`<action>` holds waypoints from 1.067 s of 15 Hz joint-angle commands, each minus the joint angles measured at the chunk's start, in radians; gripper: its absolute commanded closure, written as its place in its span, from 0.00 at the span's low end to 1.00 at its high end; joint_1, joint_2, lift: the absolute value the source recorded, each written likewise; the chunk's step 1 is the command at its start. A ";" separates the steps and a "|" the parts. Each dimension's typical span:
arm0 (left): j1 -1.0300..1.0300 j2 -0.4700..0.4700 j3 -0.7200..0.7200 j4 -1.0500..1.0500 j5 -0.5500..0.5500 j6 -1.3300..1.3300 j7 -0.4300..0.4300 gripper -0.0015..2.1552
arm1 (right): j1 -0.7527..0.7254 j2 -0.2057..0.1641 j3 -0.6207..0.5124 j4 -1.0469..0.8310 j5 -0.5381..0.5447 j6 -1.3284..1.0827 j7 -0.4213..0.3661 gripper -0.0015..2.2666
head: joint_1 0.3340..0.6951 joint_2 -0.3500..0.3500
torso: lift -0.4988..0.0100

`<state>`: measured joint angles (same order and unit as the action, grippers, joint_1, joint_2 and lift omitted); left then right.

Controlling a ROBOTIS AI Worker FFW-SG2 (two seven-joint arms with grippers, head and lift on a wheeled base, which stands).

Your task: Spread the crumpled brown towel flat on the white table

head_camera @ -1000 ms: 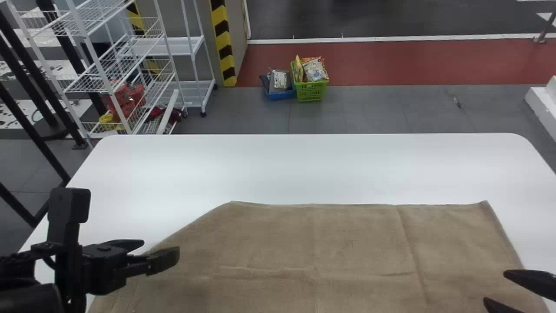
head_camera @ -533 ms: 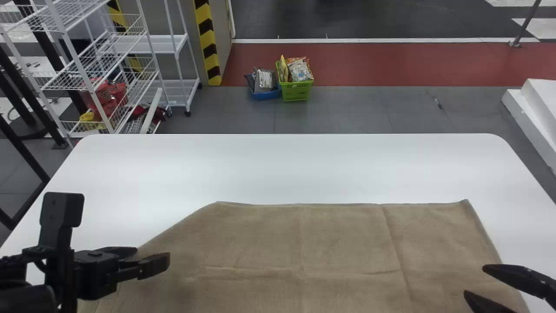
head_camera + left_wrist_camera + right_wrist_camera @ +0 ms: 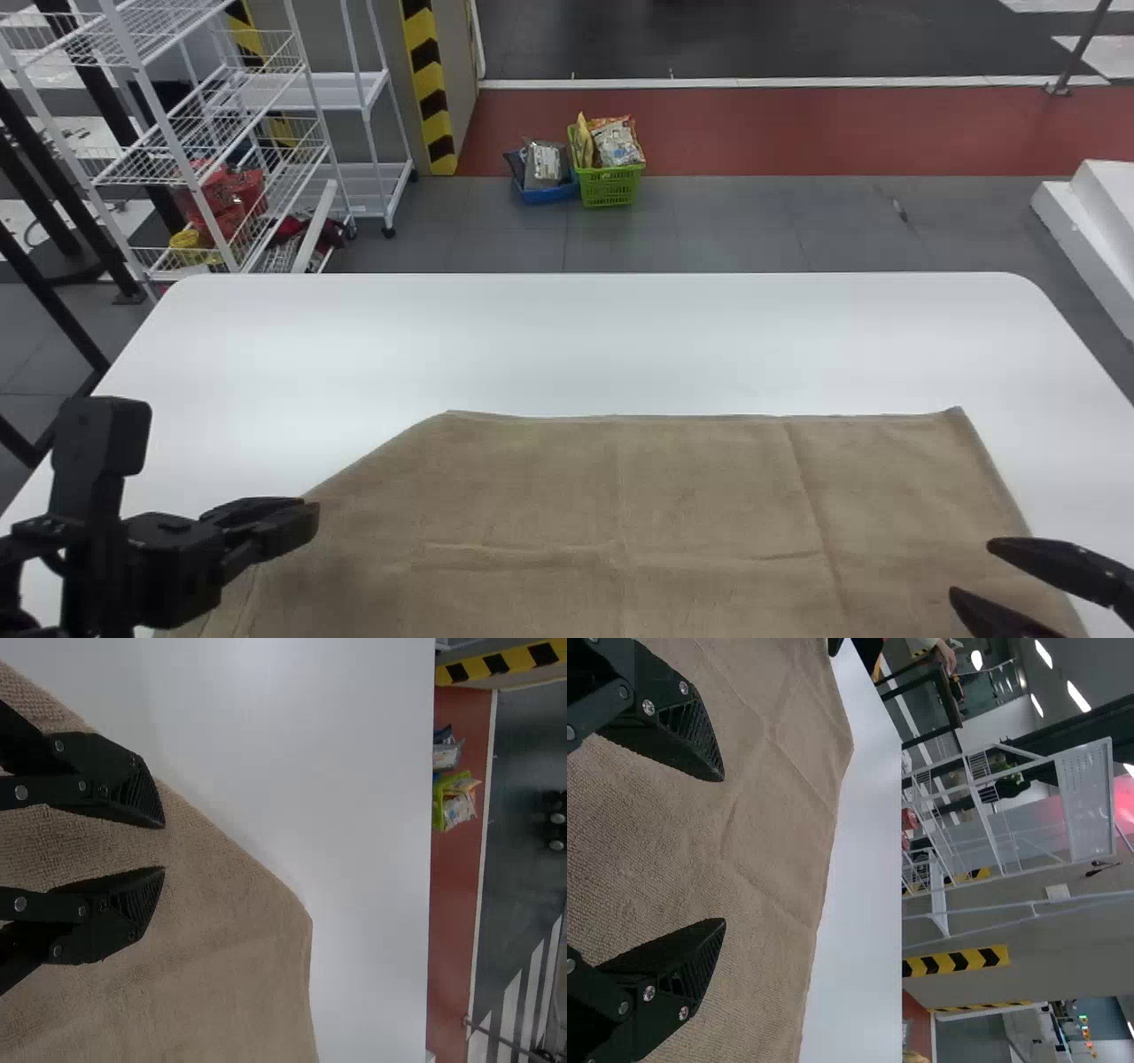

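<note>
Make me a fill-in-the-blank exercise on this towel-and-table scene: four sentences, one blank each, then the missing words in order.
The table under the brown towel is ____ in colour. In the head view, the basket just right of the blue basket is ____. The striped band beyond the table is yellow and ____. With a wide gap between its fingertips, the right tool is ____, not shut.

Missing words: white; green; black; open.
</note>
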<state>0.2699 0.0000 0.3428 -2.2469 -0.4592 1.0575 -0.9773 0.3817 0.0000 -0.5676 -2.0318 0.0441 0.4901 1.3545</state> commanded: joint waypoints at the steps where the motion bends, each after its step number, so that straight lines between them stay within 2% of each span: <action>1: 0.005 -0.003 0.002 -0.003 0.001 -0.012 0.005 0.17 | -0.004 0.001 0.003 0.004 0.000 0.000 0.013 0.13 | 1.00 0.58 | 0.74; 8: -0.041 -0.003 0.001 0.116 -0.009 -0.064 0.022 0.18 | -0.014 0.001 0.002 0.013 0.000 0.000 0.013 0.13 | 1.00 0.59 | 0.74; 9: -0.044 -0.003 0.001 0.122 -0.010 -0.064 0.022 0.25 | -0.015 0.001 0.002 0.016 0.000 0.000 0.013 0.13 | 1.00 0.59 | 0.74; 11: -0.043 -0.003 0.001 0.119 -0.013 -0.064 0.020 0.51 | -0.018 0.001 0.002 0.022 0.000 0.000 0.013 0.13 | 1.00 0.59 | 0.74; 13: -0.031 -0.003 0.002 0.105 -0.012 -0.067 0.017 0.56 | -0.021 0.001 0.002 0.028 0.000 0.000 0.013 0.13 | 1.00 0.60 | 0.74; 14: -0.023 -0.003 0.004 0.093 -0.010 -0.067 0.022 0.63 | -0.023 0.001 0.002 0.030 0.000 0.000 0.013 0.13 | 1.00 0.60 | 0.74; 16: 0.014 -0.003 0.012 0.053 -0.001 -0.104 0.014 0.64 | -0.023 0.001 0.002 0.033 0.000 0.000 0.013 0.13 | 1.00 0.60 | 0.74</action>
<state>0.2596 0.0000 0.3501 -2.1680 -0.4666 0.9769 -0.9608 0.3594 0.0000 -0.5661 -2.0017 0.0445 0.4902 1.3545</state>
